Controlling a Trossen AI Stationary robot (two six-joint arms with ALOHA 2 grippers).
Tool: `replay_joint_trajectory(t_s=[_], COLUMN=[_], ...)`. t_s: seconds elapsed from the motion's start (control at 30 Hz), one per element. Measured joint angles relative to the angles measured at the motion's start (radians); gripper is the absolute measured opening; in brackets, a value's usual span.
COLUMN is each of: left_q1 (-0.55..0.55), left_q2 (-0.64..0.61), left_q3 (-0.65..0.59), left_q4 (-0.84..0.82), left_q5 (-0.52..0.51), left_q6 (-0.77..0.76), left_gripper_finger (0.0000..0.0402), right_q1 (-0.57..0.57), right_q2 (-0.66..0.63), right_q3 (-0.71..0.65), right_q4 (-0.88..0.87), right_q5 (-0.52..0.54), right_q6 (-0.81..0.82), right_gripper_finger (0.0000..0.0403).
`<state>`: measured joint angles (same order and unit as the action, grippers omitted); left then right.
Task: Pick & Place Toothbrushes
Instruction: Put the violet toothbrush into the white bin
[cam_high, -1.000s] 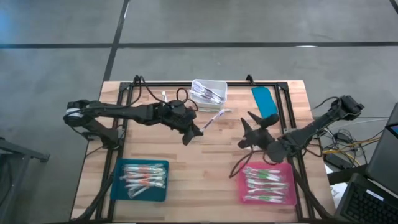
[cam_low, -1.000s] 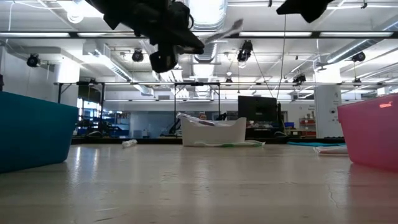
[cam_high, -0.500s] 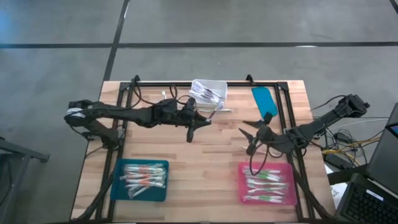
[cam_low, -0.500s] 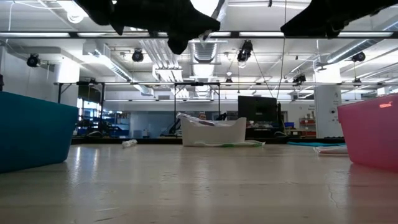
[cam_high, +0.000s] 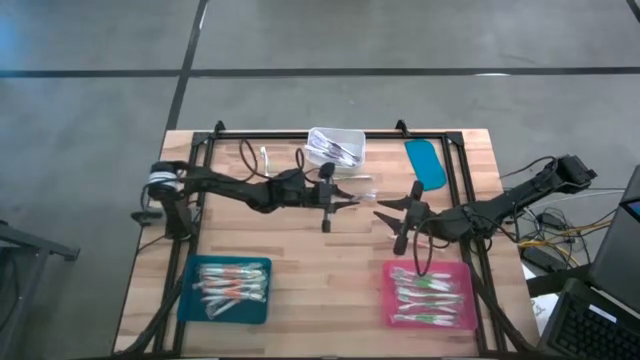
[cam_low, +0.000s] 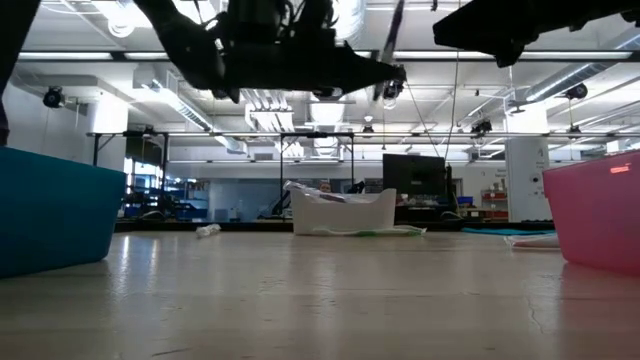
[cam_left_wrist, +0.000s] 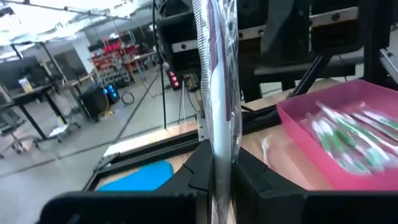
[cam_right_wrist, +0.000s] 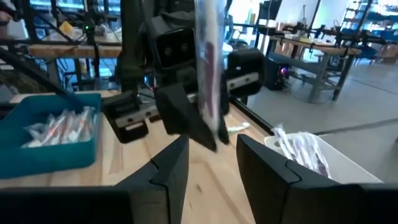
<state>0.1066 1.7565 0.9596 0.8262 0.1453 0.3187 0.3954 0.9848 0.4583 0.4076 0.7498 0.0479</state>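
The left gripper (cam_high: 345, 196) hangs above the middle of the table (cam_high: 300, 250), in front of the white bin (cam_high: 335, 146), and its two fingers are pressed together on one wrapped toothbrush (cam_high: 362, 191). In the left wrist view this toothbrush (cam_left_wrist: 219, 93) stands out straight from between the fingers (cam_left_wrist: 198, 168), clear wrapper with a pink part inside, and its free end points up. The right gripper (cam_high: 392, 212) is near this toothbrush, facing the left one, with its fingers spread; in the right wrist view the toothbrush (cam_right_wrist: 208, 68) shows just ahead of the gap between the fingers (cam_right_wrist: 171, 165), but it cannot be told if they touch it. More toothbrushes lie in the white bin, in the teal tray (cam_high: 190, 300) and in the pink tray (cam_high: 390, 300). A flat teal lid (cam_high: 426, 163) lies beside the bin.
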Motion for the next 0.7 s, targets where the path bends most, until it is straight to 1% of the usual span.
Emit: replay_joint_trajectory(t_s=[0.13,0.3,0.47,0.7], left_q1=[-0.001,-0.008,-0.012,-0.012], left_q2=[0.065,0.115,0.113,0.112], left_q3=[0.066,0.15,0.175,0.176], left_q4=[0.024,0.029,0.022,0.019], left_q5=[0.018,0.024,0.054,0.054], left_q6=[-0.003,-0.006,-0.005,-0.006], left_gripper_finger=[0.003,0.003,0.003,0.003], right_q1=[-0.002,-0.005,-0.012,-0.049], right_q2=[-0.001,-0.001,-0.001,-0.001], right_q3=[0.004,0.005,0.006,0.007], right_q4=[0.0,-0.001,0.0,0.059], right_q5=[0.0,0.001,0.002,0.005], right_q6=[-0.007,-0.023,-0.034,-0.051], right_gripper_finger=[0.0128,0.0144,0.0164,0.0185])
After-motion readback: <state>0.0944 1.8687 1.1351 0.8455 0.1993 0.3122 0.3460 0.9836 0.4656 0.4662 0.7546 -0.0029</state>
